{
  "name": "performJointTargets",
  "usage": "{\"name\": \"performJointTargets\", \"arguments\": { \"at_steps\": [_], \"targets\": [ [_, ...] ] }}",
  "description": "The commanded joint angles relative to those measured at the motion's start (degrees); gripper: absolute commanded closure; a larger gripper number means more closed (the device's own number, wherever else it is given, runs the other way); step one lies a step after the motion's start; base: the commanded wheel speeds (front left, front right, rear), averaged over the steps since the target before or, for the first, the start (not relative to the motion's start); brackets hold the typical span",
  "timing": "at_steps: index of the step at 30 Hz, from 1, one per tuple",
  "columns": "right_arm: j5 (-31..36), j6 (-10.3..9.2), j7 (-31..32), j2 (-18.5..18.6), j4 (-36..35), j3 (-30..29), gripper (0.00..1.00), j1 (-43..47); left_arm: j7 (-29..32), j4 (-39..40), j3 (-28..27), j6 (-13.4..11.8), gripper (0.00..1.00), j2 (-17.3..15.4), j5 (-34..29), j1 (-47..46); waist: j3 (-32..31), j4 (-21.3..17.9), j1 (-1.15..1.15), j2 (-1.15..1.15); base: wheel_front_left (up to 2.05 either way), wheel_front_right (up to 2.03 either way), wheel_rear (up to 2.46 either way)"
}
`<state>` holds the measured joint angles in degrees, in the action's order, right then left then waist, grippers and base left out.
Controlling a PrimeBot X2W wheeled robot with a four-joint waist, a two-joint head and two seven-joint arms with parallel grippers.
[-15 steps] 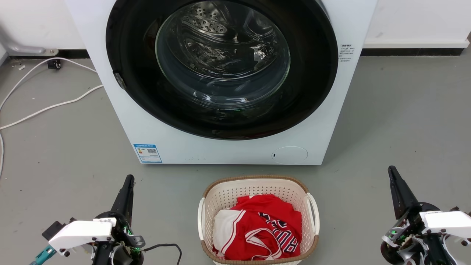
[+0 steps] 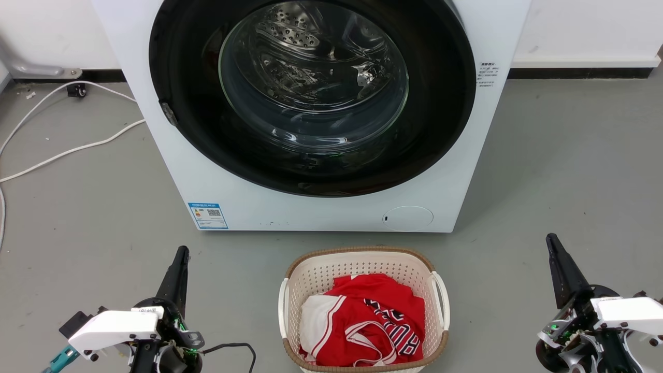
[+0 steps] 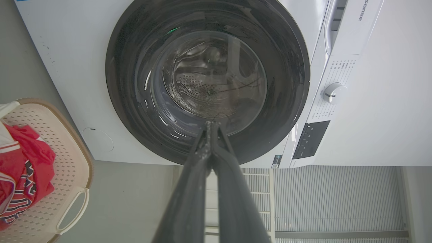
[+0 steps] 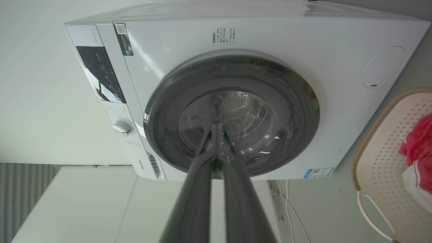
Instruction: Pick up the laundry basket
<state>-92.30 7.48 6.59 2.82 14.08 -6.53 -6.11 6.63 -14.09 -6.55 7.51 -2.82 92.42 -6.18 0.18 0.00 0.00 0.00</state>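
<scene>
The laundry basket [image 2: 362,259], cream perforated plastic with a brown rim and white loop handles, stands on the grey floor at the bottom centre of the head view, holding red and white clothes [image 2: 362,321]. It also shows as the basket [image 3: 67,158] at the left edge of the left wrist view and the basket [image 4: 378,162] at the right edge of the right wrist view. My left gripper [image 2: 181,254] is shut and empty, well left of the basket. My right gripper [image 2: 551,241] is shut and empty, well to its right. Both point toward the washing machine.
A large white washing machine [image 2: 311,207] with a dark round door stands just behind the basket. White cables [image 2: 72,150] trail across the floor at the left. Open grey floor lies on both sides of the basket.
</scene>
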Motion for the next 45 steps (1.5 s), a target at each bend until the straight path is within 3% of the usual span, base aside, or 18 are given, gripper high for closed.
{"name": "performJointTargets", "arguments": {
  "at_steps": [1, 4, 5, 14, 45],
  "targets": [
    [-0.2, 0.02, 0.1, 0.1, -0.1, 0.0, 1.0, -0.3, 0.0, 0.1, -0.1, 0.2, 1.0, -0.1, 0.0, -0.1, 0.0, 0.0, 0.0, 0.0, 0.0, 0.0, 0.0],
    [-0.2, 0.02, 0.1, 0.1, -0.1, 0.0, 1.0, -0.3, 0.0, 0.1, -0.1, 0.2, 1.0, -0.1, 0.0, -0.1, 0.0, 0.0, 0.0, 0.0, 0.0, 0.0, 0.0],
    [0.0, 0.0, 0.0, 0.0, 0.1, 0.0, 0.0, 0.1, 0.0, -0.2, 0.0, 0.0, 0.0, 0.0, 0.0, 0.1, 0.0, 0.0, 0.0, 0.0, 0.0, 0.0, 0.0],
    [3.7, 0.0, -2.1, -0.1, 0.5, 0.0, 0.0, 1.3, -2.1, 0.2, -0.3, 0.0, 0.0, 0.1, -3.7, 1.1, 0.1, 0.0, 0.0, 0.0, 0.0, 0.0, 0.0],
    [47.9, 0.01, -10.0, 0.0, -7.1, 2.5, 0.0, 5.5, -10.1, 6.7, 3.0, -5.0, 0.0, 0.0, -41.0, 3.9, 0.2, 0.0, 0.0, 0.0, 0.0, 0.0, 0.0]
  ]
}}
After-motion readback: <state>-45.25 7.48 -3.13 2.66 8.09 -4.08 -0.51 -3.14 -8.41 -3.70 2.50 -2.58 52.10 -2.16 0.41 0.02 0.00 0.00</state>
